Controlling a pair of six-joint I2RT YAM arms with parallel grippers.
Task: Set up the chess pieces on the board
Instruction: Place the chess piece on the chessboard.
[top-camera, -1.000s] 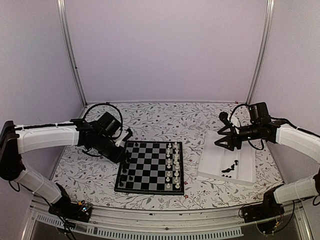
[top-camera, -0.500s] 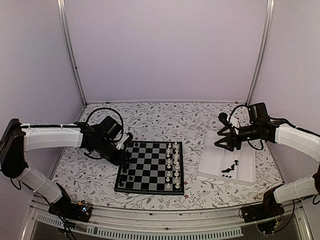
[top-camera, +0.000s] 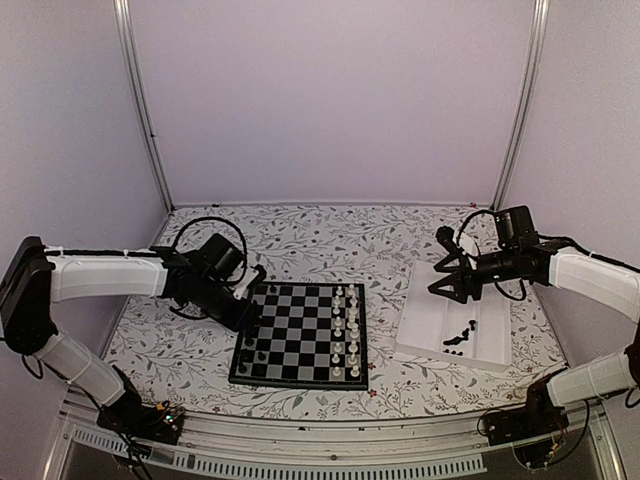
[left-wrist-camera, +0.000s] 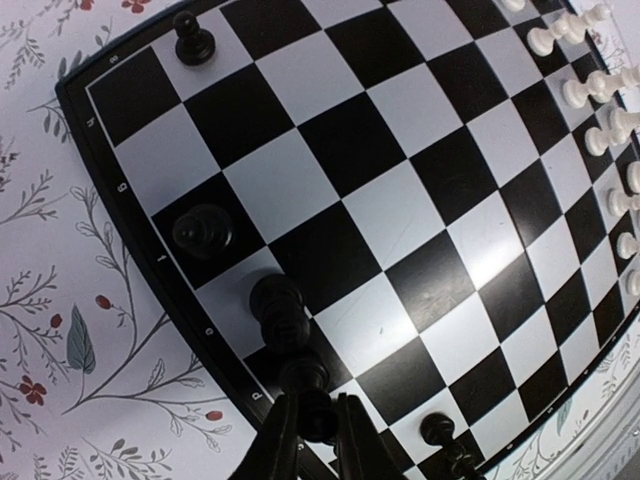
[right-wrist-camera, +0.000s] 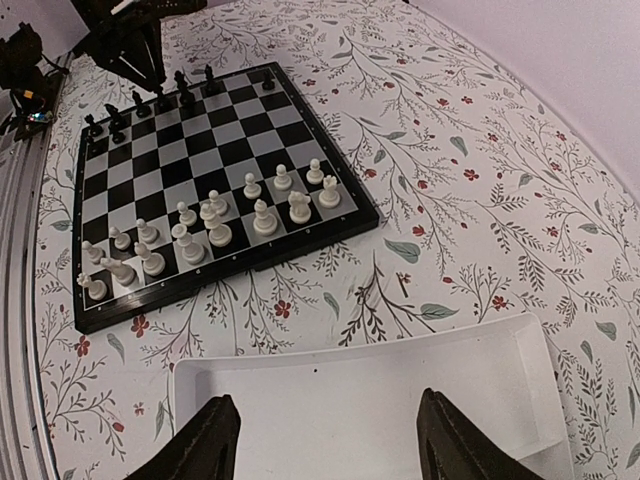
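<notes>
**Me:** At the left edge of the chessboard (top-camera: 296, 336), my left gripper (left-wrist-camera: 315, 420) is pinching a black piece (left-wrist-camera: 304, 378). The piece seems to be standing on an edge square.

**You:** What is your other gripper doing?

**Me:** My right gripper (right-wrist-camera: 330, 440) is hanging wide open over the white tray (right-wrist-camera: 400, 400). It is holding nothing.

**You:** What could be going wrong?

**Me:** I am watching the black piece next door (left-wrist-camera: 278, 308). It is sitting just beside the one I am pinching. If my fingers (left-wrist-camera: 278, 452) are spreading or lifting crooked, they could be knocking it over. My own piece could be tipping too. It is right by the black border and could be rolling onto the flowery table (left-wrist-camera: 60, 330).

**You:** And the others?

**Me:** The loose black pieces (top-camera: 462, 337) are lying in the tray. They are tiny, so I am guessing a grab could be missing them.

**You:** Which camera is helping most?

**Me:** My left wrist camera is showing the pinch and the close neighbour. The top camera is showing both arms and the loose pieces, but the pinch is looking too small there. My right wrist camera is showing the white pieces (right-wrist-camera: 215, 230) in rows, but not the loose black ones.
</notes>
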